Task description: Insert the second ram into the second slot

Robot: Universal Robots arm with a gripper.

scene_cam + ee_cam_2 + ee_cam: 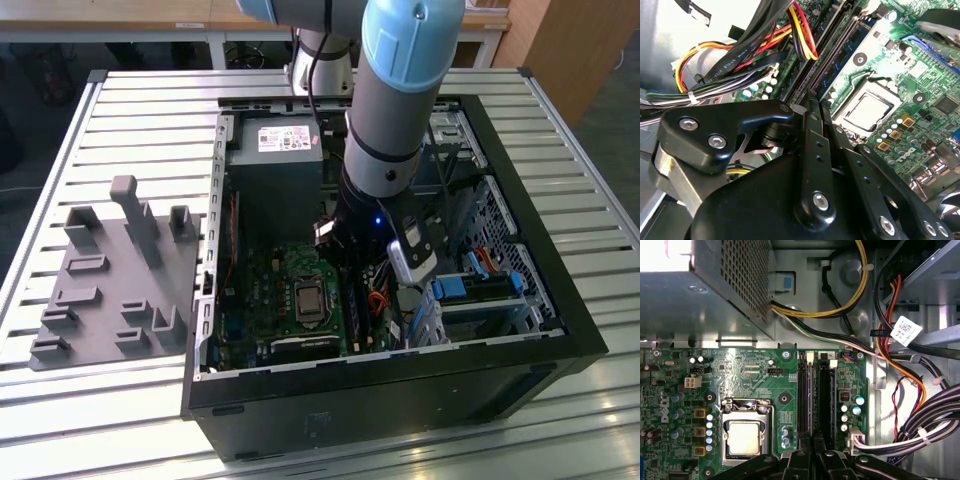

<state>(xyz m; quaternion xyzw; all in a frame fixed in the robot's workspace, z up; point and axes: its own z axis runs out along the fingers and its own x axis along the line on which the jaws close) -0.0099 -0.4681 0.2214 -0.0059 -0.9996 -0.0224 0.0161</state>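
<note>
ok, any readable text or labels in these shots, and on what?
No text reads reliably.
Sticker on the power supply, exterior view: too small.
White tag on a cable, first wrist view: blurred.
Print along a black cable, second wrist view: too blurred.
Markings on the motherboard: too small.

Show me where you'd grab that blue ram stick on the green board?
Grip the ram by its long top edge, coming straight down from above and pinching its flat faces. It stands on edge in the board, so probably just that edge is free.
</note>
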